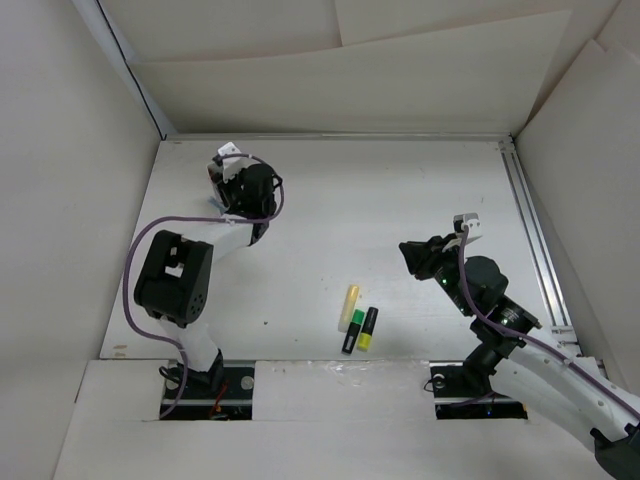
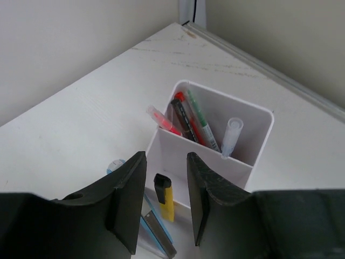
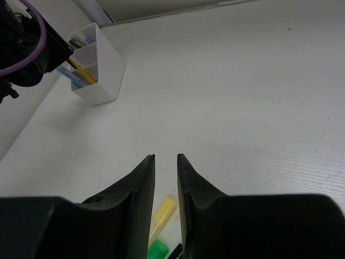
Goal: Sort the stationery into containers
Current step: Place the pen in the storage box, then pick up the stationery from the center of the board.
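Observation:
The white three-compartment box (image 2: 215,168) stands in the table's far left corner. Its far compartment holds red, grey and green pens (image 2: 190,120) and a clear-capped one. Its near compartment holds a yellow highlighter (image 2: 166,198) with a black cap and a blue pen. My left gripper (image 2: 165,156) is open and empty just above the near compartment; in the top view it (image 1: 245,188) hides the box. Three highlighters lie near the middle of the table's front edge: pale yellow (image 1: 350,298), green (image 1: 351,328) and yellow (image 1: 367,328). My right gripper (image 3: 165,156) is narrowly open and empty in the air to the right of them (image 1: 412,258).
The right wrist view shows the box (image 3: 102,75) far off at upper left, with the left arm (image 3: 27,48) over it. White walls close the table on the left, back and right. A metal rail (image 1: 535,240) runs along the right side.

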You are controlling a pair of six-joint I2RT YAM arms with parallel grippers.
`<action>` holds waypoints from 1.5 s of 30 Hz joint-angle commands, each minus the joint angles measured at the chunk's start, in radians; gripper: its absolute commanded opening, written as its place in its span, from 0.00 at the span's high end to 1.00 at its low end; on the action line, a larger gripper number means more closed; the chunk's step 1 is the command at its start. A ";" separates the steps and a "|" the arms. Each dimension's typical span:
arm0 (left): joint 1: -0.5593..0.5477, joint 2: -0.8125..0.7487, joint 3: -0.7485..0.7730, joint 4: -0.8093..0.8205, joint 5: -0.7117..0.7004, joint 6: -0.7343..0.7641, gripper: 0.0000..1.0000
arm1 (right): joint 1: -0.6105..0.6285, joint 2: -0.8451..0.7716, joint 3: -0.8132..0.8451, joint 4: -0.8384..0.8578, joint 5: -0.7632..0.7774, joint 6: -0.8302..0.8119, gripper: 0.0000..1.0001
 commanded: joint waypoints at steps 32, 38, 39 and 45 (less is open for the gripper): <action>-0.194 -0.498 -0.105 -0.462 0.468 -0.433 1.00 | -0.015 0.037 0.009 0.031 0.037 -0.004 0.99; -0.395 -0.317 -0.008 -0.543 0.684 -0.277 1.00 | -0.015 0.028 0.009 0.004 0.094 0.007 0.80; -0.416 -0.306 0.001 -0.561 0.717 -0.266 0.98 | -0.015 0.028 0.009 0.003 0.108 0.007 0.78; -0.538 -0.266 -0.060 -0.635 0.941 -0.269 0.80 | -0.015 0.037 0.027 -0.056 0.178 0.039 0.70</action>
